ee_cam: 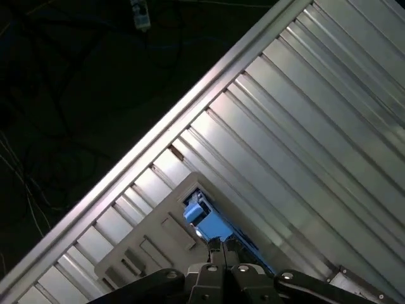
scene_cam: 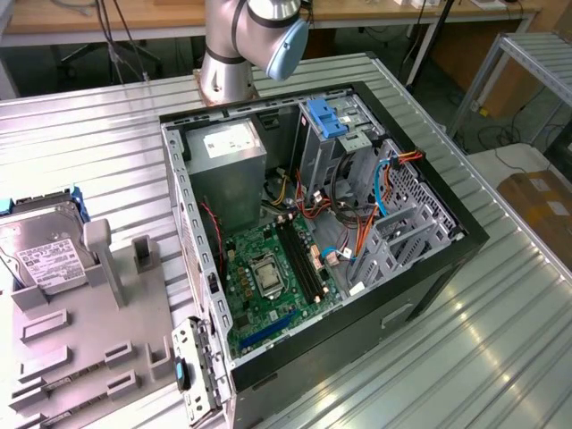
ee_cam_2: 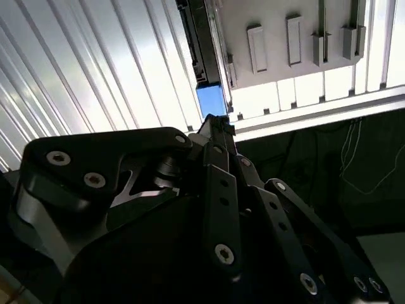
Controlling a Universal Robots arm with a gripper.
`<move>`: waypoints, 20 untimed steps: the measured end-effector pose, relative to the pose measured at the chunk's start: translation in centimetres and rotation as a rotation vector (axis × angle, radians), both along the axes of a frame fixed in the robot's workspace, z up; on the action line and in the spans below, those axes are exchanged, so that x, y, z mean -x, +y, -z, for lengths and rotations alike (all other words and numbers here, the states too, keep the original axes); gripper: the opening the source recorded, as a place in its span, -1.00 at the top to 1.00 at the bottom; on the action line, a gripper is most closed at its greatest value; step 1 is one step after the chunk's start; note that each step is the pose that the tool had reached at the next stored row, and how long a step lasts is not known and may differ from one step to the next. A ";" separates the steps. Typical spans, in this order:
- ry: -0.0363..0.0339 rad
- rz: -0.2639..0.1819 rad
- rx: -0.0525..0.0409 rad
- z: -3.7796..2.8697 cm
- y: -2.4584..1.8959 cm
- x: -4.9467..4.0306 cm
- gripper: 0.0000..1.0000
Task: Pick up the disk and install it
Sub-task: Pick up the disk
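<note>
The disk (scene_cam: 43, 248), silver-grey with a white label and a blue rail behind it, leans in the grey fixture (scene_cam: 80, 331) at the exterior view's left. In both wrist views my gripper (ee_cam_2: 218, 125) (ee_cam: 221, 246) hangs high above the ribbed table with its black fingers (ee_cam_2: 223, 183) together and nothing between them. Just past the fingertips lies a blue plastic strip (ee_cam: 201, 215) (ee_cam_2: 211, 101) at the edge of the grey fixture (ee_cam: 152, 244) (ee_cam_2: 285, 38); it looks like the disk's rail.
An open computer case (scene_cam: 179, 188) lies mid-table, with a motherboard (scene_cam: 268, 277), a grey power supply (scene_cam: 228, 147), cables and a blue bracket (scene_cam: 326, 116) on the drive cage. The arm's base (scene_cam: 223, 63) stands behind it. The table edge (ee_cam: 158, 136) runs near the fixture.
</note>
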State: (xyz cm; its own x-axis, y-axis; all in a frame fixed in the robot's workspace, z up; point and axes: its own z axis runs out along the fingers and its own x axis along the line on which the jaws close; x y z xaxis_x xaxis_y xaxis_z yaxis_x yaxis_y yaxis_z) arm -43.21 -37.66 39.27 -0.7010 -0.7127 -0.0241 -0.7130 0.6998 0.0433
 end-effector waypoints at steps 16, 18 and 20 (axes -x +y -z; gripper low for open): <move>0.0000 -0.393 0.0014 0.01 0.00 0.00 0.79; 0.0001 -0.444 0.0015 0.01 0.00 0.00 0.79; 0.0001 -0.491 0.0018 0.01 0.00 0.00 0.79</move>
